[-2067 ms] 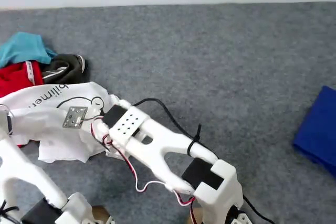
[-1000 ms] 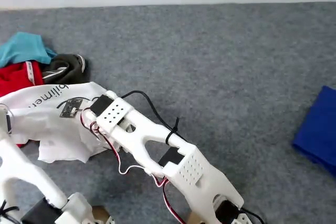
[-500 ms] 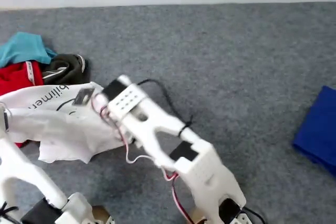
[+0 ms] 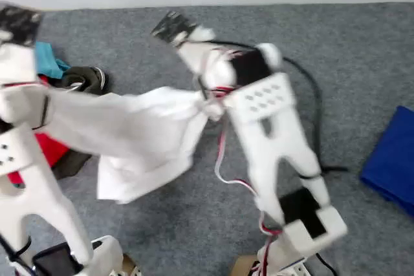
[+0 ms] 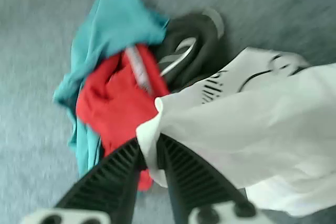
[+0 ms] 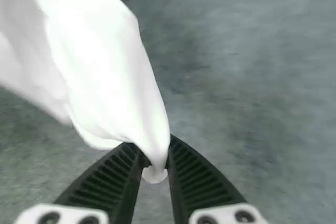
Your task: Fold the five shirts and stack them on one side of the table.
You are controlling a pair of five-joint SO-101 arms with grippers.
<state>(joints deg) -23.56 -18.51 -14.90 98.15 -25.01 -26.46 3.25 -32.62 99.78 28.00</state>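
Observation:
A white shirt (image 4: 129,134) with dark print hangs stretched above the grey table between both arms. My left gripper (image 4: 40,109) is shut on one corner of it at the left; in the left wrist view the left gripper (image 5: 149,153) pinches a hem of the white shirt (image 5: 252,129). At the middle of the table my right gripper (image 4: 208,105) is shut on the other corner, and the right gripper (image 6: 154,170) clamps a bunched fold of the white shirt (image 6: 100,72). A folded blue shirt (image 4: 392,159) lies at the right edge.
At the far left lies a crumpled pile: a teal shirt (image 5: 110,30), a red shirt (image 5: 113,93) and a dark shirt (image 5: 191,51). In the high view the teal shirt (image 4: 46,60) and dark shirt (image 4: 85,79) lie behind the hanging cloth. Bare grey carpet (image 4: 323,63) spreads to the right.
Both arms have risen and lifted the white shirt off the table. The right arm swung up and toward the middle, pulling the shirt taut; the left arm rose at the left.

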